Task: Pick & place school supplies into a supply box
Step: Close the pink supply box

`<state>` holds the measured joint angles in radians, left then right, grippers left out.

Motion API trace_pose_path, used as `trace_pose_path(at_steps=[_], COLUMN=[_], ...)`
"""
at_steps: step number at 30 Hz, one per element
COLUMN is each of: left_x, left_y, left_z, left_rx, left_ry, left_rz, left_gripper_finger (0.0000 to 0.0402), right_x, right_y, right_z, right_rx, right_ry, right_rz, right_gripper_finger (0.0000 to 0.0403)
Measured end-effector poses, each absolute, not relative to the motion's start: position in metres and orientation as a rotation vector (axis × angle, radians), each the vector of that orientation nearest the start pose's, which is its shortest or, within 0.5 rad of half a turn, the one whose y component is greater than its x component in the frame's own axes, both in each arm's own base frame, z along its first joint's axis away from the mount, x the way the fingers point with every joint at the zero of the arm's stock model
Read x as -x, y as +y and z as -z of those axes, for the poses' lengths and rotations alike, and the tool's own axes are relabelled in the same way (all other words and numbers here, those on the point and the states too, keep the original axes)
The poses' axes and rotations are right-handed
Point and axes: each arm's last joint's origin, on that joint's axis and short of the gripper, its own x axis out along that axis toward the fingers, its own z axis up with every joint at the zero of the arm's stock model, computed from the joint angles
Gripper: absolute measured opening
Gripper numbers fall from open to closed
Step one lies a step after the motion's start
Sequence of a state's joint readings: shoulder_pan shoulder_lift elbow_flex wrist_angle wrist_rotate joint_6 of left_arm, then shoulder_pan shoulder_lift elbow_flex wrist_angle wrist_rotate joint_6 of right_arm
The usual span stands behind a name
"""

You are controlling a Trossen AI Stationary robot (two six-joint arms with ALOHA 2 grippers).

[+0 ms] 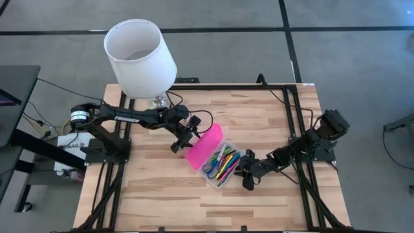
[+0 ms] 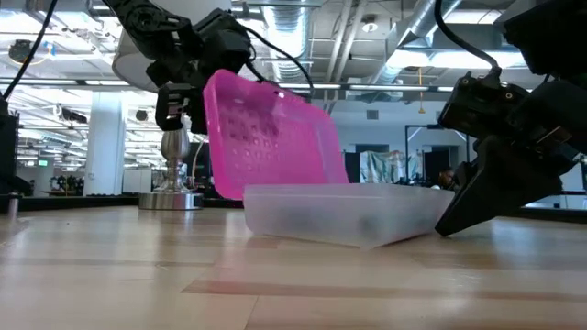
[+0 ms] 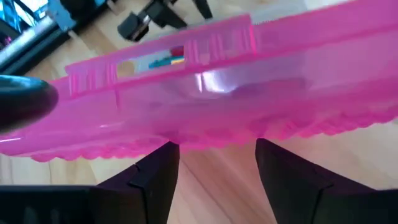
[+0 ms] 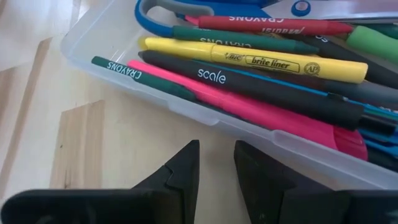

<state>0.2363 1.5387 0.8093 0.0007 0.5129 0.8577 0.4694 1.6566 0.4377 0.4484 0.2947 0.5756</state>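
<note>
A white lampshade (image 1: 140, 57) on its stand sits at the table's far left, hiding part of the left arm's reach from above. The left gripper (image 1: 184, 138) hangs just behind the raised pink lid (image 1: 204, 146) of the supply box (image 1: 218, 164), its fingers (image 3: 152, 177) about half open with nothing between them (the lid fills most of the left wrist view, so little else can be made out there). The box lies near the middle of the wooden table (image 1: 162, 194), lid tilted up and back. Inside the clear base lie the school supplies (image 4: 261, 68): a yellow highlighter (image 4: 252, 61), a pink pen (image 4: 249, 109), a dark pen (image 4: 249, 87), green ones, and blue-handled scissors (image 4: 186, 9) cut off at the frame edge. The right gripper (image 1: 246, 180) rests low at the box's right end, just outside its wall, jaws narrowly parted and holding nothing.
</note>
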Motion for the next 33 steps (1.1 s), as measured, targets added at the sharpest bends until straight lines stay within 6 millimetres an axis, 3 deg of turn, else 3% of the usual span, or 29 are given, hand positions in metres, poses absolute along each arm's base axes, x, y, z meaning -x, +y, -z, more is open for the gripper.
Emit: trace_pose_path(at_steps=[18,33], left_x=[-0.31,-0.315], left_y=[0.029,0.012], left_z=[-0.196,-0.202], left_rx=[-0.592,-0.49], left_ry=[0.389,0.34], left_rz=[0.569,0.566], left_gripper_finger=[0.0208,0.0208], right_x=[-0.23,-0.241], right_y=[0.103,0.077], right_z=[-0.091,-0.091], right_rx=[-0.237,-0.195], right_ry=[0.722,0.706], right_rz=[0.068,0.14], right_gripper_finger=[0.01,0.01])
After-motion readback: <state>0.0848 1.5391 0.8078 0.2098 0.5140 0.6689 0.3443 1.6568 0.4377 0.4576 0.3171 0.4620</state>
